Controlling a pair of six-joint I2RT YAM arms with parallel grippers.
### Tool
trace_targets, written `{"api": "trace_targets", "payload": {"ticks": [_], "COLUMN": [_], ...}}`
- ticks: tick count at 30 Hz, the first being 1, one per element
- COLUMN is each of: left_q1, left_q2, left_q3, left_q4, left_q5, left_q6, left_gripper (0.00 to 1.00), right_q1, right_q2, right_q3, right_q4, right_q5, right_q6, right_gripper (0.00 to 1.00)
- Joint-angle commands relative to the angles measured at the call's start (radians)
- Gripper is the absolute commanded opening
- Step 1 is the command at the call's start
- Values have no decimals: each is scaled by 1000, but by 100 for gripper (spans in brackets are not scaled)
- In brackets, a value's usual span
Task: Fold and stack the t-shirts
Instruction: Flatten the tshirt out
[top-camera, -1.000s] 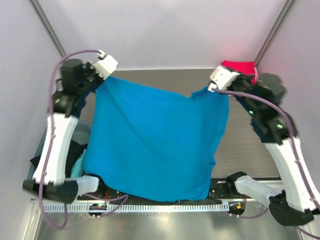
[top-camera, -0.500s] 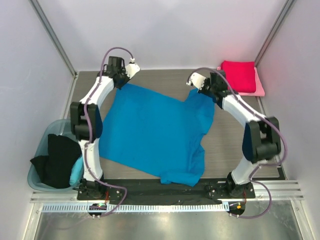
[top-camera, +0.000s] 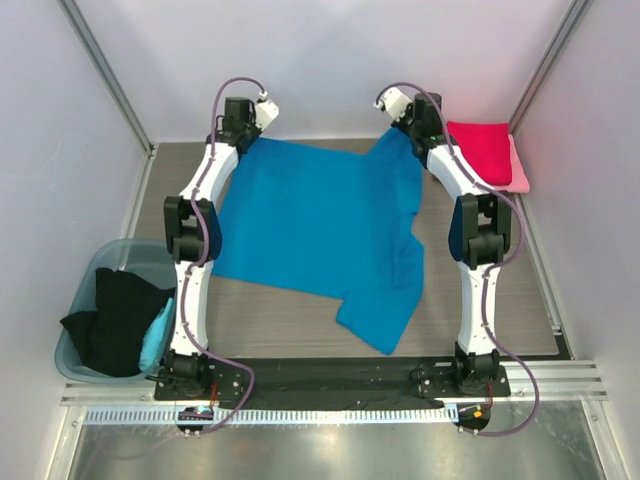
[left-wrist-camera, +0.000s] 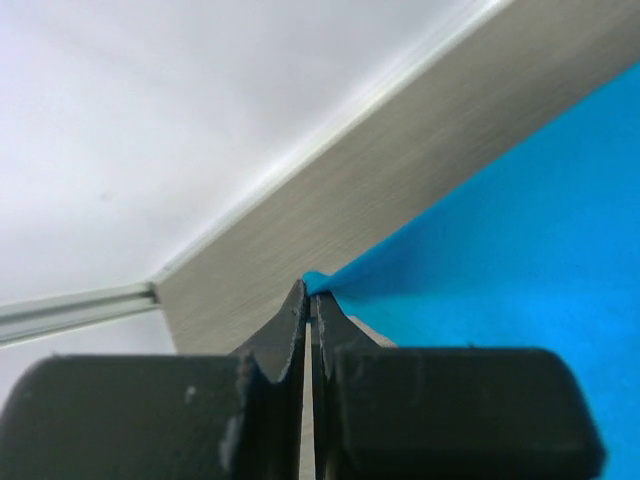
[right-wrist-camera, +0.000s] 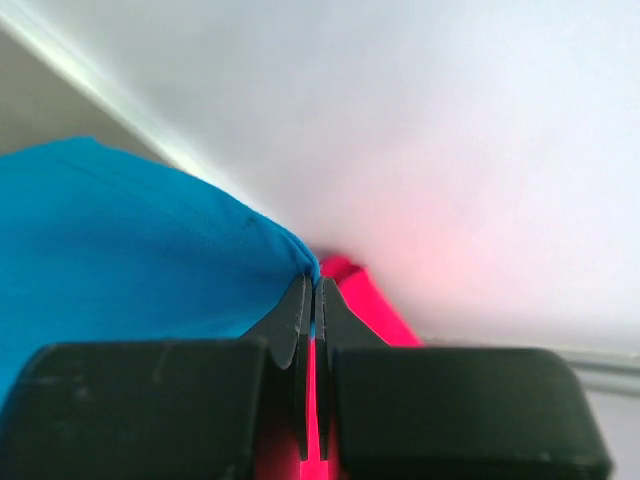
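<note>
We are laying the blue shirt (top-camera: 320, 220) down. A second ago we were holding it up between both raised arms like a curtain; now both arms are reaching to the far edge and the shirt is lying spread on the table (top-camera: 270, 325), with its far corners drawn toward the back wall. We are judging the spreading step nearly done and the folding not yet begun. The near right part of the shirt is trailing off at a slant, so it is probably going to need smoothing first.

The top view is giving us the whole layout: the crimson shirt (top-camera: 480, 148) is sitting folded on the pink shirt (top-camera: 521, 170) in the far right corner, close to the right arm, and the black shirt (top-camera: 115, 320) is hanging over the tub (top-camera: 85, 285) at the near left. It is not showing us the jaws. The wrist views are: the left gripper (left-wrist-camera: 308, 300) is clamping a blue corner at its very tips, well above the table near the wall, and the right gripper (right-wrist-camera: 313, 290) is pinching a blue edge fold, with crimson showing directly behind its tips
</note>
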Motion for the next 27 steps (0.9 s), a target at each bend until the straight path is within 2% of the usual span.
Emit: {"api": "trace_targets", "payload": {"ticks": [1,5,10,13,15,18,21,22,27], "left_q1": [8,7,-4,-1,4,7,5,5,5], "left_q2": [23,37,-68,-183,-249,-413,-593,-634,-898], "left_q3": [58,52,34,25,11,-70,-208,-275,-434], "left_q4": [148,229,228,153,61,-30,-67,-72,-99], "left_q5": [-72,-132,-126,-106,-42,17,89,98,109], "left_q6": [16,30,-19,-82,-111,-142,-157,-164,-199], "left_gripper": [0,0,0,0,0,0,0,0,0], "right_q1": [-4,-3,-3,-6,-9,-11,0,8,72], "right_q2": [74,179,92,-16,-122,-276,-410,-504,-790], "right_q3": [134,250,249,186,122,76,5,-16,-197], "right_q4": [59,55,63,63,62,-25,-105,-121,-216], "right_q5": [17,31,24,31,31,-2,-38,-38,-6], "right_q6": [18,57,109,100,123,181,256,265,235], "right_gripper": [1,1,1,1,1,1,1,1,1]}}
